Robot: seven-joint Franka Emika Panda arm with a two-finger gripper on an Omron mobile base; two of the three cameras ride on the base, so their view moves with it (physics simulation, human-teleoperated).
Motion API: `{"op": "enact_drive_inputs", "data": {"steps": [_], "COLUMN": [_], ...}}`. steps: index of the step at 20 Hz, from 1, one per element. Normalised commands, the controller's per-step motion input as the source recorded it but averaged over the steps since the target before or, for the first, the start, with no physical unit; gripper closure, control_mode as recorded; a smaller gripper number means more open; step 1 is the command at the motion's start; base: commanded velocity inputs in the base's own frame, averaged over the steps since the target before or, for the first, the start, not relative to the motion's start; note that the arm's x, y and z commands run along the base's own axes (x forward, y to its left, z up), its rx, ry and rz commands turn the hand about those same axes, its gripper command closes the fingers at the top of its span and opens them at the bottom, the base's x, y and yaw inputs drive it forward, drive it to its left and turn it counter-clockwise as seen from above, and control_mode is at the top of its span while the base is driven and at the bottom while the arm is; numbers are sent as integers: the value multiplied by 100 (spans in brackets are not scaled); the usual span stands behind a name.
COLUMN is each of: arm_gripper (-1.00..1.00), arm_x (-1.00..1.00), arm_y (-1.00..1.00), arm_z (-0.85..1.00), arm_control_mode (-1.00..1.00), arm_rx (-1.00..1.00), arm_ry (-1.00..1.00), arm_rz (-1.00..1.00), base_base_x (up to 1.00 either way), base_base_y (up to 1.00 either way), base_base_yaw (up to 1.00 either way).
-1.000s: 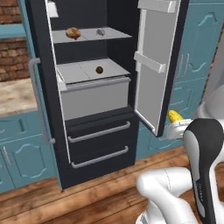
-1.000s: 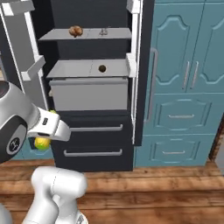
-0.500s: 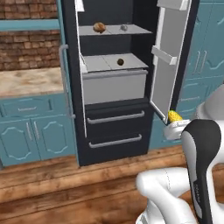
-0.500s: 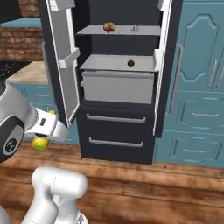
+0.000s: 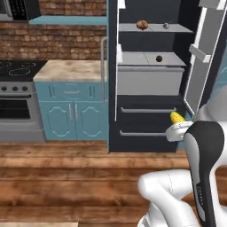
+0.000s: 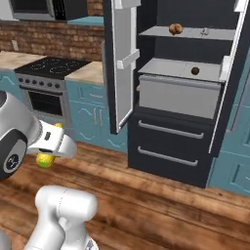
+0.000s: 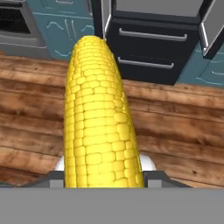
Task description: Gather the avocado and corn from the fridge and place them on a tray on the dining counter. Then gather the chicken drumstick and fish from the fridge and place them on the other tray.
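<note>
My gripper point(image 7: 103, 176) is shut on the corn point(image 7: 100, 127), a bright yellow cob that stands up between the fingers. The same corn point(image 5: 176, 117) rides low beside the arm, in front of the fridge's drawers; from the other side the corn point(image 6: 45, 159) hangs under the gripper point(image 6: 49, 149). The black fridge point(image 5: 146, 133) stands open. On its top shelf lie the chicken drumstick point(image 5: 142, 24) and the small grey fish point(image 5: 165, 26). The avocado point(image 5: 159, 58) sits on the shelf below. The dining counter and the trays are out of view.
A stove point(image 5: 15, 95) and a stone top on teal cabinets point(image 5: 71, 71) stand left of the fridge, against a brick wall. Both fridge doors swing outward: the left door point(image 6: 122, 63) and the right door point(image 5: 201, 57). Wooden floor point(image 7: 175, 131) lies below the gripper.
The whole picture has shifted: the base has moved, so the fridge slid right in both base views and the stove came into view. The corn stays in the gripper.
</note>
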Motion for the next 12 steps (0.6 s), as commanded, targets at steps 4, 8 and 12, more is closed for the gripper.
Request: {"op": "enact_drive_inputs", "data": {"steps": [4,8,12], "arm_gripper": [100,100,100], "arm_x": [0,0,0], "arm_y": [0,0,0], "arm_z": [0,0,0], "arm_control_mode": [100,100,100], "arm_rx": [0,0,0], "arm_ry": [0,0,0], "arm_rz": [0,0,0], "base_base_x": [-54,-53,-55], "base_base_y": [15,17,11], "base_base_yaw": [46,47,46]}}
